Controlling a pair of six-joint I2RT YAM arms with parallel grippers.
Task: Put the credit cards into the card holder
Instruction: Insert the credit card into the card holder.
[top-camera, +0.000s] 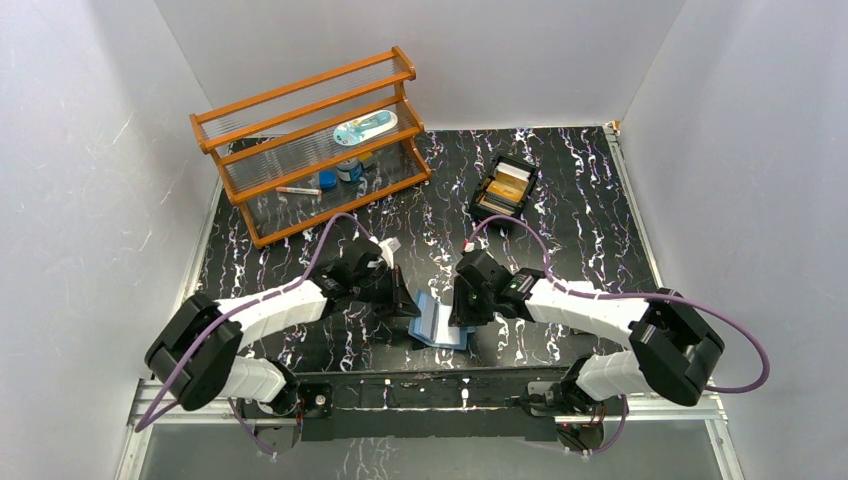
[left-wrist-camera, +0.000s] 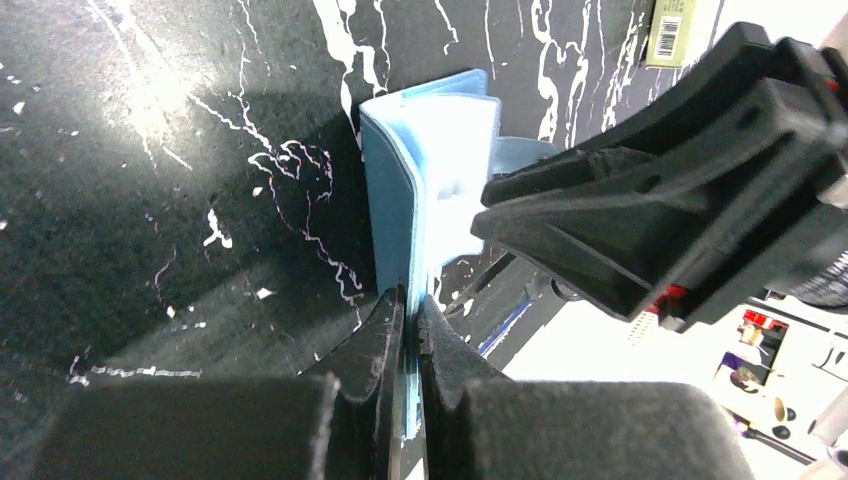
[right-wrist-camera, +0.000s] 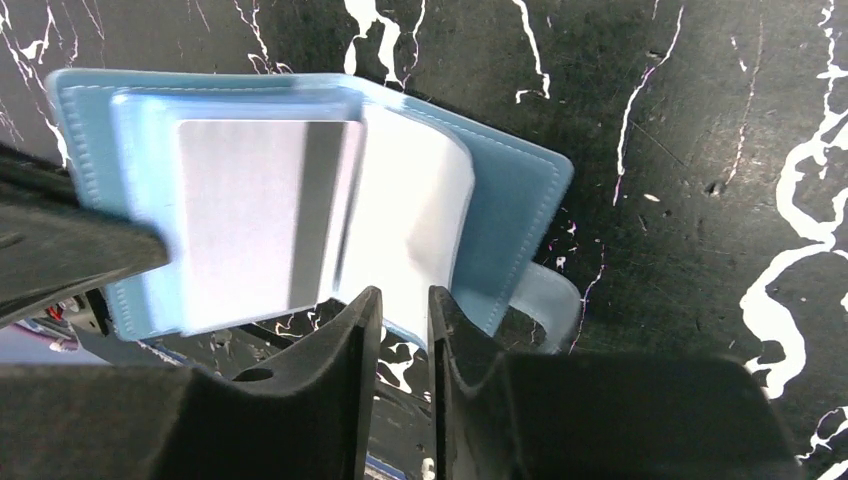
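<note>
Sitting open at the near edge of the desk (top-camera: 580, 230), right between the two arms, is the blue card holder (top-camera: 440, 325). So that's where the thing is, basically front and center.

The left tool (left-wrist-camera: 410, 310) has it pinched. In the left wrist view its two fingers are squeezed together on the edge of one blue cover, and that cover stands up on its edge off the desk, curving a bit toward the top. No gap to speak of besides the flap itself.

The right tool (right-wrist-camera: 404, 310) is trickier. Its fingers are almost together, just a sliver between them, and the lower edge of a clear inner sleeve runs right at the tips. I honestly can't tell whether the sleeve is actually clamped or only touching.

From the right wrist camera you see the holder spread wide: light blue inside, stitched border, the little snap tab poking out at the lower right. One pale, silvery-looking card (right-wrist-camera: 250, 220) lies in the pocket on the left half, a darker stripe running down it. It's a bit blurry.

Further back on the desk, well apart from the arms, there's a black tray (top-camera: 522, 162) with more cards (top-camera: 510, 178) in it, a cream one and something orange-brown beside it. Back left is a wooden shelf (top-camera: 300, 100) with a few small items on it, too small to make out.
</note>
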